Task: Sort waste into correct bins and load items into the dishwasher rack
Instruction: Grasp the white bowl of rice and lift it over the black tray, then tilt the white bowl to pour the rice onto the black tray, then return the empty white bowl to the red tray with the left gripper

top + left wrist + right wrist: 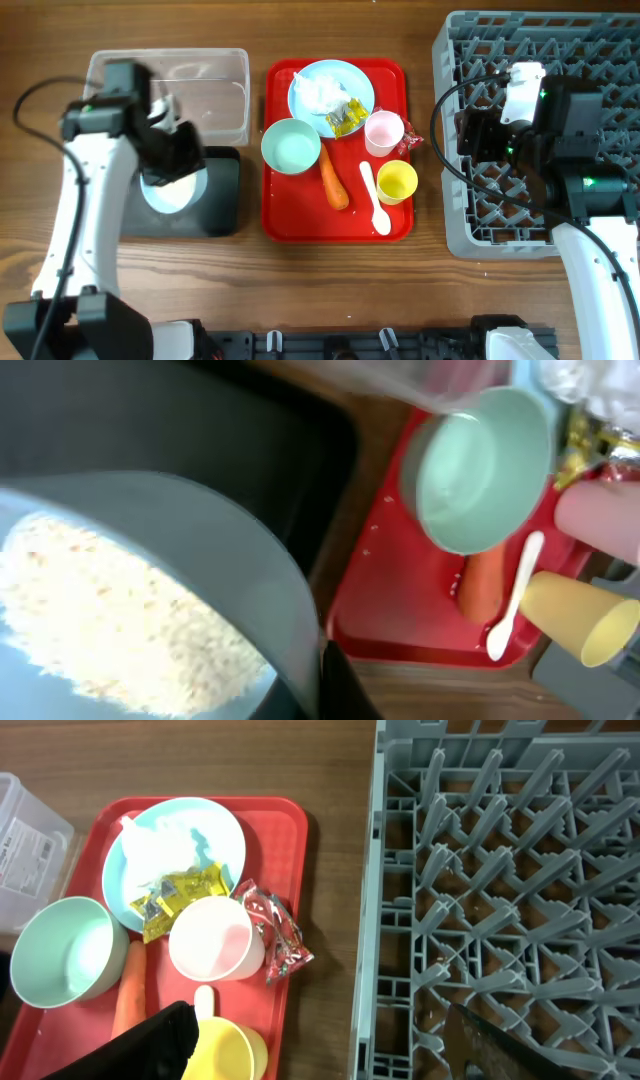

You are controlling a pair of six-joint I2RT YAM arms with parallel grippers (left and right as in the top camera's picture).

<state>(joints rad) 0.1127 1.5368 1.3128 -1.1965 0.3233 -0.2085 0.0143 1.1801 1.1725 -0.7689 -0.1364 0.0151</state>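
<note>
Your left gripper [172, 158] is clamped on the rim of a smooth pale blue-green bowl [230, 550], held over the shallow black rectangular tray [222, 195]. A grainy bed of white rice [110, 610] lies in the bowl. Behind them sits the glossy clear rectangular plastic tub [215, 85].

Just right of the black tray, the flat red serving tray [300, 215] is crowded. It carries:
- a second round blue-green bowl [291, 146]
- a tapered orange carrot [335, 180]
- a slim white plastic spoon [376, 200]
- a pale blue round plate [355, 78] bearing crumpled white tissue [320, 90] and shiny yellow wrappers [346, 118]
- a small pink cup [384, 132]
- a small yellow cup [396, 182]

A crinkled red wrapper [275, 935] lies at the tray's right lip (touching the pink cup).

A narrow strip of bare wood separates that lip from the large square grey plastic rack [600, 40], which bristles with upright pegs. Your right gripper [320, 1055] hangs above the rack's left part, fingers spread wide and holding nothing.
</note>
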